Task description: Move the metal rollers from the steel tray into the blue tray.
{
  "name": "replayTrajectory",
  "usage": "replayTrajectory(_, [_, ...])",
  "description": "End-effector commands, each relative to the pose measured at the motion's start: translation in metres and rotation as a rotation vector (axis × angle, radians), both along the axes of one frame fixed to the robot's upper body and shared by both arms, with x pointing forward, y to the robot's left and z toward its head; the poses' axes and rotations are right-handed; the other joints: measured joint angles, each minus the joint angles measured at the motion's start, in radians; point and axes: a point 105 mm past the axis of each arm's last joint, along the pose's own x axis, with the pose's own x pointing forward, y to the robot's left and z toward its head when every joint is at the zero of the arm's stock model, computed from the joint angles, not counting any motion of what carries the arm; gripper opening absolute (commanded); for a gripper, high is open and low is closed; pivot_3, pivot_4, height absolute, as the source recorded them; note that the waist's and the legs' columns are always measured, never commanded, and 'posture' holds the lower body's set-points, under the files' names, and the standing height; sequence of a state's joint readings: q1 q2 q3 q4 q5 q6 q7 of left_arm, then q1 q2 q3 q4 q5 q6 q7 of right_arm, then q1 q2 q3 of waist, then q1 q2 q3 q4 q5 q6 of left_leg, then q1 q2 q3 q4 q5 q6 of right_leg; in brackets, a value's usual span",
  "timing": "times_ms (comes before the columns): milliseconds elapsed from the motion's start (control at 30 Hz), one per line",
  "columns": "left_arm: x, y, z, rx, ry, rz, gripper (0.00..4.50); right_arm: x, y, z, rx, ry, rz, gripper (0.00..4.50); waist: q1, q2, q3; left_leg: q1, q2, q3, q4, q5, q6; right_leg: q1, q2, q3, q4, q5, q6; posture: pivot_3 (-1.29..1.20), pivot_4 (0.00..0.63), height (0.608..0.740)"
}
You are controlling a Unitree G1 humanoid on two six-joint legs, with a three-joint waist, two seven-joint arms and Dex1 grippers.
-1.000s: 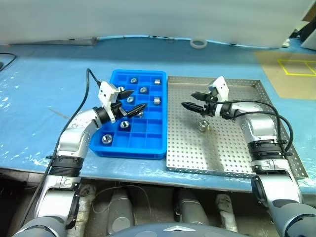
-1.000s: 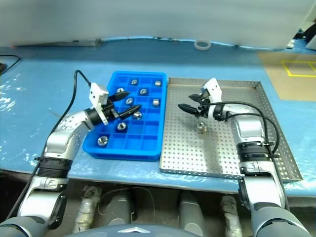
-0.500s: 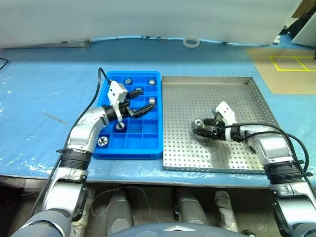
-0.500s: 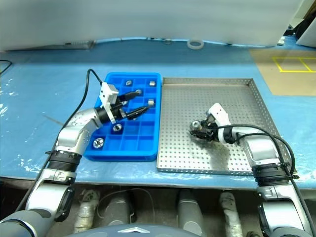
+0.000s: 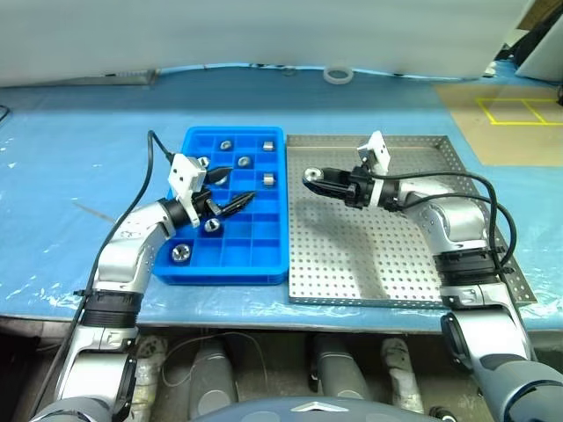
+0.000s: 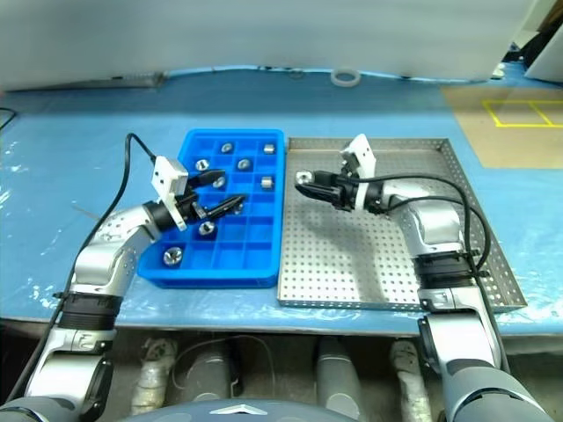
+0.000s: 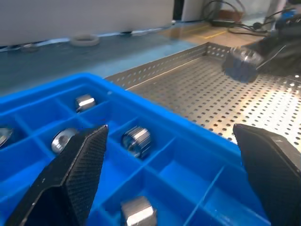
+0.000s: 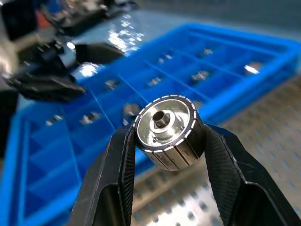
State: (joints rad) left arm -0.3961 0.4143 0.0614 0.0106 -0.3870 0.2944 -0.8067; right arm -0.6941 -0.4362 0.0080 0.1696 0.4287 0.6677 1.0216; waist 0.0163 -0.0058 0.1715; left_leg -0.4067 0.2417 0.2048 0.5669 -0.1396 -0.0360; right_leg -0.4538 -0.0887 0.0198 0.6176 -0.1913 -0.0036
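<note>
The right end effector (image 5: 310, 178) has its two black fingers pinched on one short, silvery-grey metal roller with a dark centre hole (image 8: 167, 130), held clear of the perforated floor of the shallow, rectangular silver-grey steel tray (image 5: 387, 255), over that tray's left part and close to the rim that borders the bright blue plastic tray with its grid of small square compartments (image 5: 230, 251). In the right wrist view the roller sits squarely between both pads, its bored face turned toward the camera.

The left end effector (image 5: 230, 190) hangs over the middle of the blue tray with its fingers spread wide and nothing between them. Several more silvery-grey rollers (image 5: 244, 162) lie in separate compartments of the blue tray, most toward its far end and two nearer its left side; the exact count is hard to fix, since the left fingers may cover some.

The two trays lie side by side, touching or nearly so, on a counter covered with blue sheeting (image 5: 70, 176). A white tape ring (image 5: 333, 75) lies on the counter beyond the trays.
</note>
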Motion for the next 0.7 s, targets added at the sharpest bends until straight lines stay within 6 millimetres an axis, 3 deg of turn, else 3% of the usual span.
replayTrajectory(33, [-0.01,0.019,0.019,-0.007,-0.071,0.087,4.5,-0.026,0.038,0.002,0.009,0.02,0.265,1.78,0.017,0.0,0.0,0.0,0.0,0.0,0.0,0.0,0.0,0.0,0.0,0.0,0.0,0.0,0.0,0.0,0.15,0.74])
replayTrajectory(200, [-0.026,0.036,0.015,0.001,-0.061,0.176,4.5,-0.05,0.076,-0.026,-0.091,0.07,0.48,1.78,0.048,0.0,0.0,0.0,0.001,-0.001,-0.002,0.0,-0.001,0.0,-0.001,-0.004,-0.001,0.0,0.0,0.1,0.15,0.74])
replayTrajectory(467, [-0.038,0.045,0.006,0.017,-0.047,0.237,4.5,-0.056,0.09,-0.051,-0.21,0.071,0.572,1.78,0.092,-0.001,0.0,-0.001,0.0,-0.003,-0.003,0.001,-0.002,0.001,-0.002,-0.005,-0.002,0.0,0.0,0.17,0.15,0.74])
replayTrajectory(600, [-0.038,0.048,0.005,0.021,-0.045,0.24,4.5,-0.052,0.085,-0.063,-0.267,0.058,0.549,3.12,0.093,-0.001,0.0,-0.001,0.0,-0.004,-0.004,0.001,-0.003,0.001,-0.002,-0.005,-0.002,0.0,0.0,0.17,0.15,0.74])
replayTrajectory(700, [-0.034,0.038,0.002,0.015,-0.039,0.199,4.5,-0.039,0.078,-0.063,-0.29,0.01,0.47,4.14,0.093,-0.001,0.0,-0.001,0.0,-0.004,-0.004,0.001,-0.003,0.001,-0.002,-0.005,-0.002,0.0,0.0,0.13,0.15,0.74])
